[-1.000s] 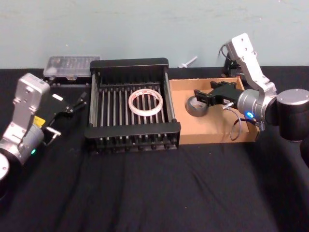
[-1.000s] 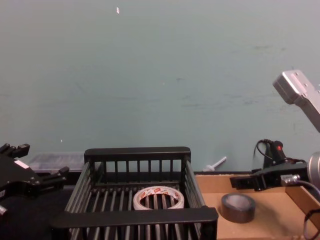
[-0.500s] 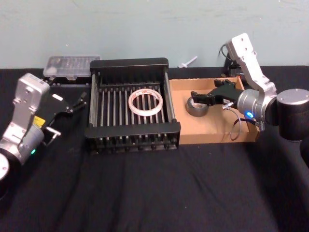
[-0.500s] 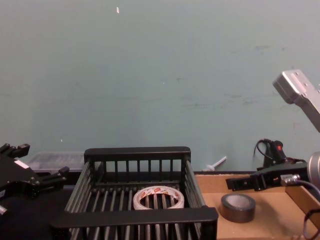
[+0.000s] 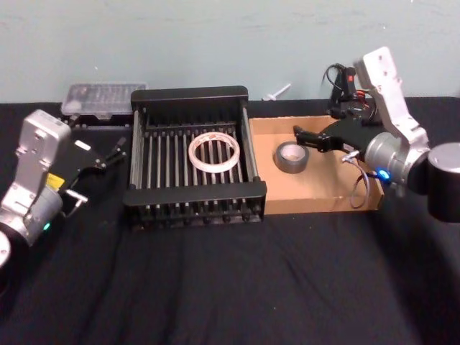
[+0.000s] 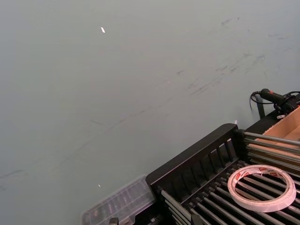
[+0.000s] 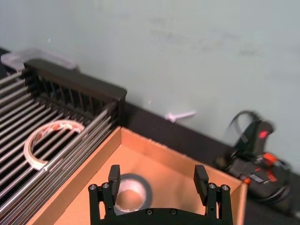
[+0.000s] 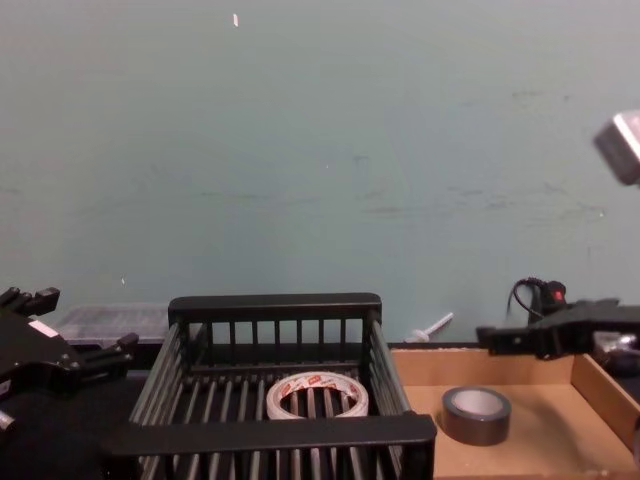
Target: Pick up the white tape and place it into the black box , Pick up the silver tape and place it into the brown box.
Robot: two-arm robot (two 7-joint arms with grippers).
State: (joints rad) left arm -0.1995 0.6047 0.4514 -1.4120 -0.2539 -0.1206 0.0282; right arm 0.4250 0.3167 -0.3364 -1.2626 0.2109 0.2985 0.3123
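Tabletop (image 5: 215, 287): black cloth, carrying every item listed. Black box (image 5: 192, 195): slatted crate at centre, holding the white tape (image 5: 214, 152) flat on its bars. Brown box (image 5: 363, 205): shallow cardboard tray touching the crate's right side, holding the silver tape (image 5: 292, 157) flat near its left rear corner. Both rolls lie in their proper boxes, so I judge the step in hand to be my withdrawal; done well, I lift straight up, clear the tray's low walls and brush neither tape nor cardboard. My right end effector (image 5: 310, 137): fingers spread, pinching nothing, above the tray just beside the silver roll. My left end effector (image 5: 113, 152): parked left of the crate; its fingers are spread wide. Differences between views: the head view gives the plan layout of both boxes; the chest view shows the air gap between my right fingers and the grey roll; the right wrist view confirms the spread, looking down on the roll's pale core.
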